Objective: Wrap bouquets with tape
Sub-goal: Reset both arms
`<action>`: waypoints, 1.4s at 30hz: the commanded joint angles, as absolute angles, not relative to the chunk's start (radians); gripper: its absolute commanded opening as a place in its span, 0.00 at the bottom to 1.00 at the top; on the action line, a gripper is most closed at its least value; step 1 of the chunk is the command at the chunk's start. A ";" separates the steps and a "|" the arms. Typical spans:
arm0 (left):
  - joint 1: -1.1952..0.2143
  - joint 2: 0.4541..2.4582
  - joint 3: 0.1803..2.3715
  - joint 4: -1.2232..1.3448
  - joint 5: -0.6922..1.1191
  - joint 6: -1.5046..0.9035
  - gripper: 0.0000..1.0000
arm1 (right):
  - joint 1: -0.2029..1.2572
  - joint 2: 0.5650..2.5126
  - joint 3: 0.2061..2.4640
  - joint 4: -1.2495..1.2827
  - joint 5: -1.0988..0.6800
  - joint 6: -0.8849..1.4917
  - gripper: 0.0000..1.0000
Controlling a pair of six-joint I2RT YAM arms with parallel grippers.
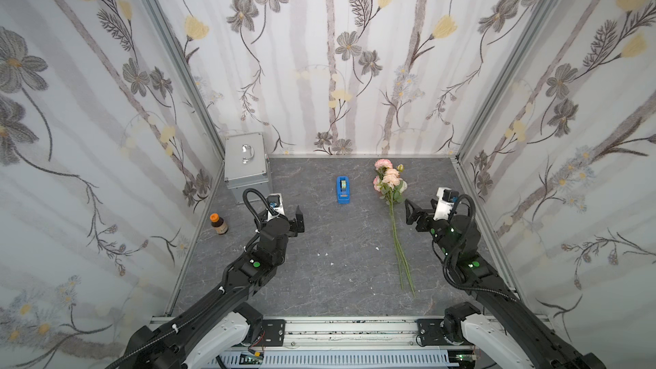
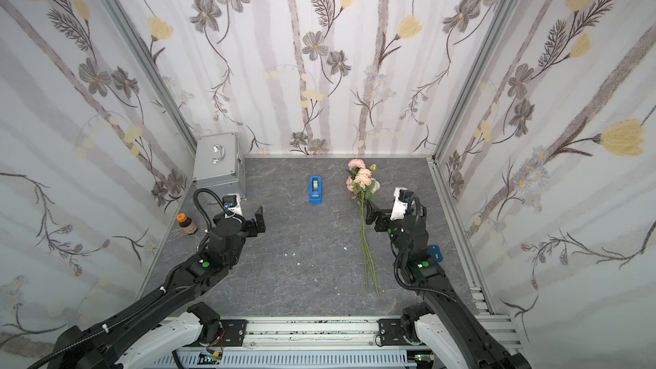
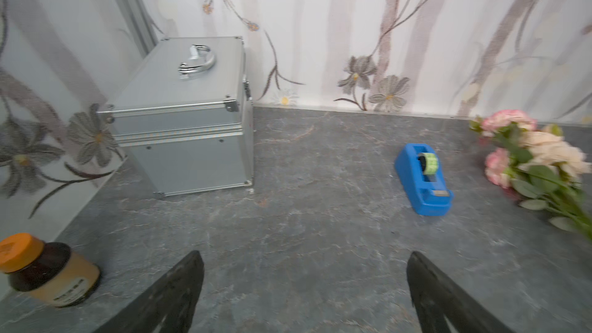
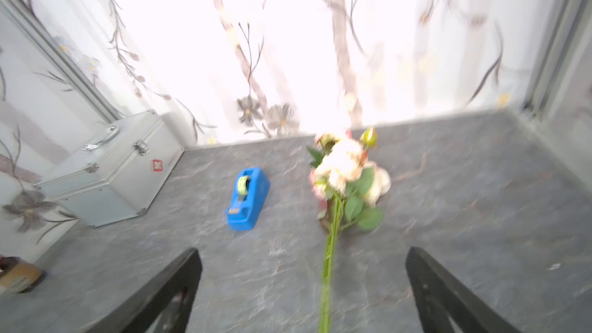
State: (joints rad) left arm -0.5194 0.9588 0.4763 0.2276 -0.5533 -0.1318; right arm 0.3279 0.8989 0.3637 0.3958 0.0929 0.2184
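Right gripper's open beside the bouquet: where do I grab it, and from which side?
Grip the bouquet by its bare stems just below the leaves, right gripper coming from above, jaws across them. They lie flat on the table, bunched there; the blooms are bulky and probably crushable.

You're in a staged robot test cell, not a real room. Ahead of the left gripper (image 3: 304, 254) and right gripper (image 4: 302, 251), flower-print wallpaper panels (image 1: 319, 47) on aluminium corner posts (image 1: 174, 51) box in a grey stone-look worktop (image 1: 337, 250). Behind them, the arms (image 1: 227, 278) bolt to a metal rail (image 1: 355, 328).
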 commanded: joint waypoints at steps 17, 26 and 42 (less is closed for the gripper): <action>-0.172 1.382 0.387 0.734 -0.348 0.029 1.00 | 0.007 1.321 0.173 1.159 0.229 0.085 1.00; -0.039 1.530 0.428 0.811 -0.117 0.001 1.00 | -0.018 1.506 0.206 1.271 0.119 0.081 1.00; -0.006 1.567 0.397 0.894 -0.055 -0.013 1.00 | -0.017 1.508 0.195 1.301 0.092 0.062 1.00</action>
